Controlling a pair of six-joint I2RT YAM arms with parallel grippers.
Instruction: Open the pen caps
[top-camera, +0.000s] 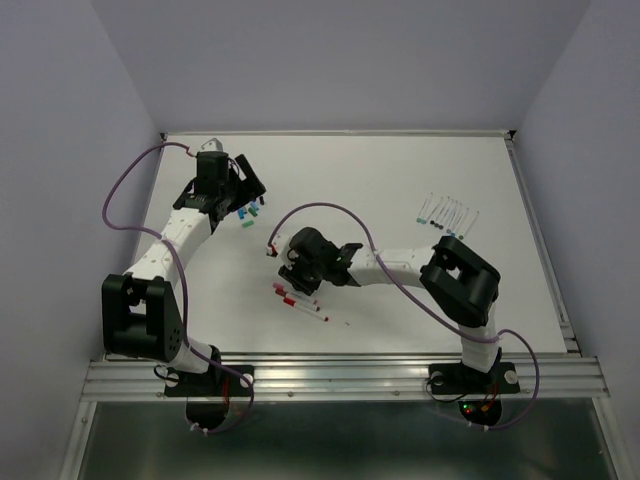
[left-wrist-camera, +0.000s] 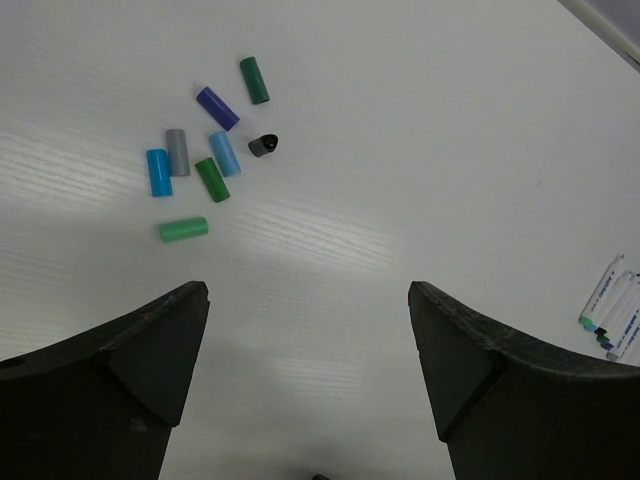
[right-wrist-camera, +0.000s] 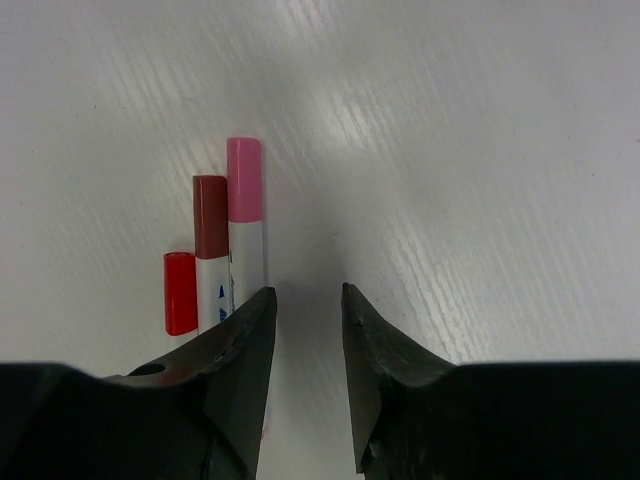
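— Black fingers fill the near edge of both wrist views. What about the arms themselves?
— Left arm (top-camera: 180, 228) reaches to the far left of the white table (top-camera: 400, 170). Right arm (top-camera: 460, 275) bends across toward the middle.
— And the grippers?
— Left gripper (left-wrist-camera: 308, 290) stands wide, with only bare tabletop between its jaws. Right gripper (right-wrist-camera: 306, 292) shows a narrow gap with nothing in it, low over the table.
— Where are the pens?
— A row of pens (top-camera: 447, 211) lies at the far right, well apart from both grippers. In the right wrist view, just left of the gripper's finger, lie a pink-capped pen (right-wrist-camera: 246, 230) and a brown-capped pen (right-wrist-camera: 211, 255), side by side and touching, caps pointing away.
— Beside those?
— A red piece (right-wrist-camera: 181, 292) lies against the brown-capped one. It is a cap still on a pen.
— Any caps off?
— Eight loose caps (left-wrist-camera: 211, 179) cluster just beyond the left gripper: greens, blues, a purple, a grey, a black
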